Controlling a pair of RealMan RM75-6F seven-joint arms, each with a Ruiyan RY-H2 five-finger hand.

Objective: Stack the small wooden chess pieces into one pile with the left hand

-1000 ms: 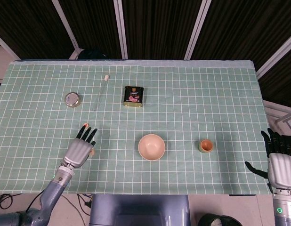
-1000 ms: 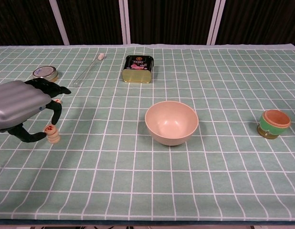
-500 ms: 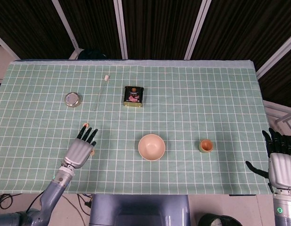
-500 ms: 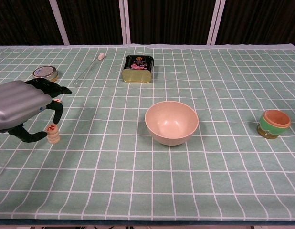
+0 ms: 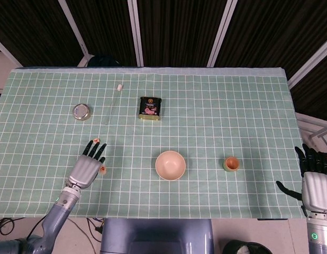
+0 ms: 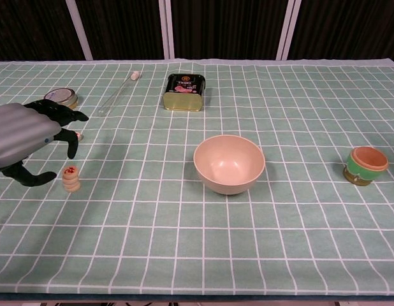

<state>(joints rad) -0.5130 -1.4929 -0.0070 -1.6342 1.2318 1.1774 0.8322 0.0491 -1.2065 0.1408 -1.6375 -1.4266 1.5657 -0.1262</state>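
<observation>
One small pile of chess pieces (image 6: 71, 179) stands left of the bowl (image 6: 229, 164), just beside the left hand (image 6: 28, 137), its fingers (image 6: 72, 144) apart, holding nothing.

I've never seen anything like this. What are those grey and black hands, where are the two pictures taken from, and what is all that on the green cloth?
They belong to a two-armed robot at a table. One picture looks down from its head, the other forward from its chest. The left hand hovers open, holding nothing, beside a small pile of wooden chess pieces; another piece lies by its fingertips. The right hand waits open off the table's edge. On the checked tablecloth also lie a pink bowl, a small green-and-orange cup, a dark tin, a round metal can and a thin stick.
</observation>
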